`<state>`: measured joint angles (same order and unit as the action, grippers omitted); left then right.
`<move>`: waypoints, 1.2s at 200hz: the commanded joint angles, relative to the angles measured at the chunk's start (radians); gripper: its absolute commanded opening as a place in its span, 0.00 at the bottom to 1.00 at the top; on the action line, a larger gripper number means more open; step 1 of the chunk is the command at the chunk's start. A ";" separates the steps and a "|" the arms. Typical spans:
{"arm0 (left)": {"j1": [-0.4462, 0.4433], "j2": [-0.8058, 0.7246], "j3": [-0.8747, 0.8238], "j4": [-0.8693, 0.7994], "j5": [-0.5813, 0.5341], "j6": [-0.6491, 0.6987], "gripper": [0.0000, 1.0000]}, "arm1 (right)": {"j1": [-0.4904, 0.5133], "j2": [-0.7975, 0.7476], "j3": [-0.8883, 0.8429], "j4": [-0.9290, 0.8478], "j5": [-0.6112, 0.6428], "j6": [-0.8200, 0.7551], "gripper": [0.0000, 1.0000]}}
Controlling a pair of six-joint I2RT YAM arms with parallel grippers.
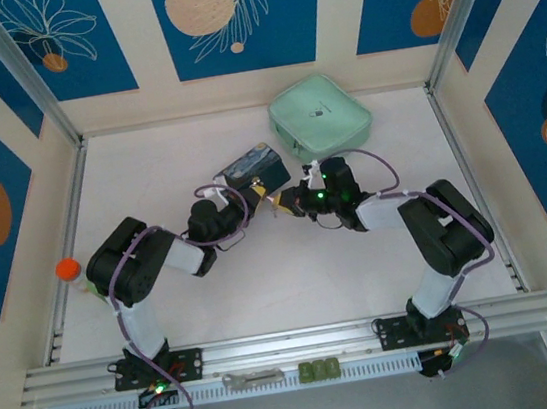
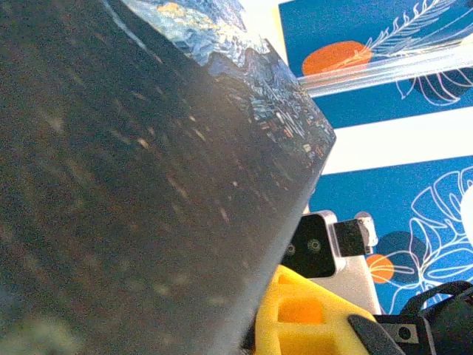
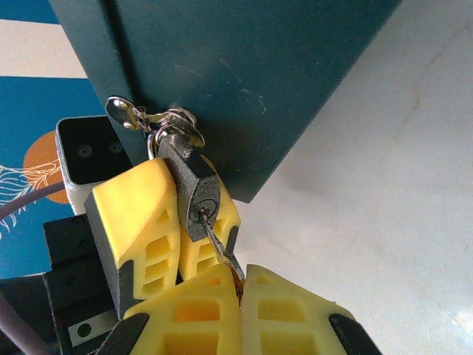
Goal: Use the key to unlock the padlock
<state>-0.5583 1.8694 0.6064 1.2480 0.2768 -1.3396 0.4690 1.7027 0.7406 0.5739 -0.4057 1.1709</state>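
The small dark padlock (image 3: pixel 194 185) hangs by its shackle from the hasp of the painted tin (image 3: pixel 236 74). My left gripper (image 3: pixel 179 222) is shut on the padlock body, with a yellow finger (image 3: pixel 137 214) on either side. The key (image 3: pixel 218 240) has its blade in the keyhole, and my right gripper (image 3: pixel 240 285) is shut on its head just below. From above, the left gripper (image 1: pixel 265 202) and right gripper (image 1: pixel 289 202) meet at the front of the tin (image 1: pixel 254 168). The left wrist view looks along the tin's dark side (image 2: pixel 148 185).
A mint-green pouch (image 1: pixel 321 118) lies behind the tin at the back. An orange-capped bottle (image 1: pixel 68 269) stands by the left rail. A flat grey metal tool (image 1: pixel 251 377) and small green pieces (image 1: pixel 319 370) rest on the front rail.
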 commanded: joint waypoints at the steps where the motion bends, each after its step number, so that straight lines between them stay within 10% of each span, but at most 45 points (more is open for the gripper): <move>1: -0.029 0.008 0.005 0.082 0.053 -0.027 0.00 | 0.004 0.037 0.057 0.030 -0.030 -0.031 0.00; 145: -0.060 -0.019 -0.016 0.093 0.180 -0.017 0.00 | -0.043 0.146 0.237 -0.069 -0.038 0.028 0.00; 240: -0.025 -0.010 0.025 0.160 0.262 0.101 0.00 | -0.064 0.306 0.075 0.546 -0.174 0.884 0.00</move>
<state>-0.5514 1.8866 0.5964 1.2755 0.2810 -1.2999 0.3988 1.9244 0.8185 0.8360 -0.6559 1.7039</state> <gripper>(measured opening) 0.113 0.050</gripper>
